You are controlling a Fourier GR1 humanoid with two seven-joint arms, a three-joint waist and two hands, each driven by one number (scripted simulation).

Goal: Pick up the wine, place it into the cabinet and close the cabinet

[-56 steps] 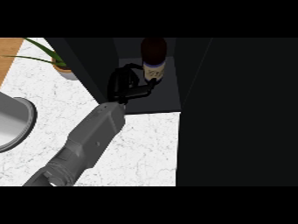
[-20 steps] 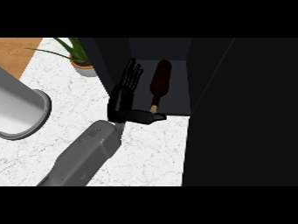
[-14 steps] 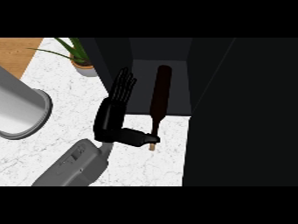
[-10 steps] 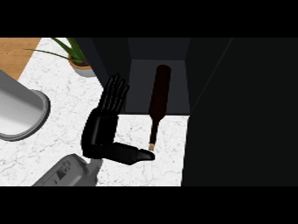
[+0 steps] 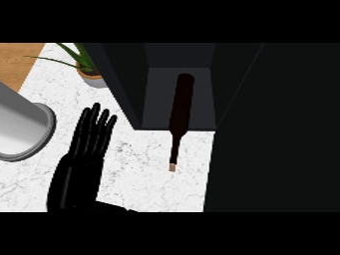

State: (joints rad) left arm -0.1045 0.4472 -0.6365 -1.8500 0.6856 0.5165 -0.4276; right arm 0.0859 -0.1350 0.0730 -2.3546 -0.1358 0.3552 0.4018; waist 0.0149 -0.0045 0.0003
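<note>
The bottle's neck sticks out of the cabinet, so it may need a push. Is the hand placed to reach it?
No. The hand lies open on the counter left of the bottle, with bare counter between them.

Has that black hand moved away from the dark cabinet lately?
Yes. The left hand has drawn back toward the view's lower edge, away from the cabinet, leaving the wine bottle inside.

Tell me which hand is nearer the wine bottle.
Only one hand shows, open on the counter to the left of the wine bottle and apart from it. Which hand it is cannot be told; the other is out of view.
</note>
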